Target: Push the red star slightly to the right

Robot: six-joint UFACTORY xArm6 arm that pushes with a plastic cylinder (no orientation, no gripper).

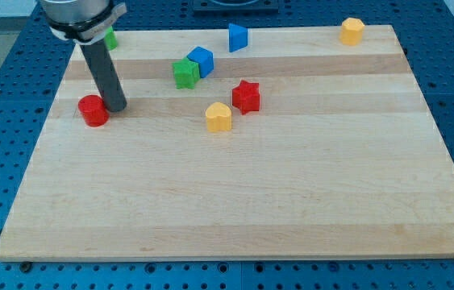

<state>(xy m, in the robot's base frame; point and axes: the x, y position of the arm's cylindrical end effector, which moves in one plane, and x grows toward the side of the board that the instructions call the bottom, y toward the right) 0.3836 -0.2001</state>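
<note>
**Inspector:** Where the rod comes down at the view's left, my tip (115,107) rests on the surface (235,201), touching or just beside the right edge of the red cylinder (93,110). This tool is a plain straight rod, so nothing on it is spread, pressed together or pinching.

**Clerk:** And the task's block?

**Inspector:** The red star (245,96) lies flat in the upper middle of the surface, well apart from my tip, toward the view's right of it. A yellow block (219,117), heart-shaped, sits just beside the star at its lower left; whether the two touch, I cannot tell.

**Clerk:** Other items?

**Inspector:** A green star (185,73) and a blue cube (201,60) stand together above and to the left of the red star, apparently touching each other. A second blue block (237,36), wedge-like, stands near the top edge. A second yellow block (352,31), six-sided by the look of it, sits at the top right corner. A green block (110,38) shows partly behind the arm's housing at the top left; its shape cannot be made out
</note>
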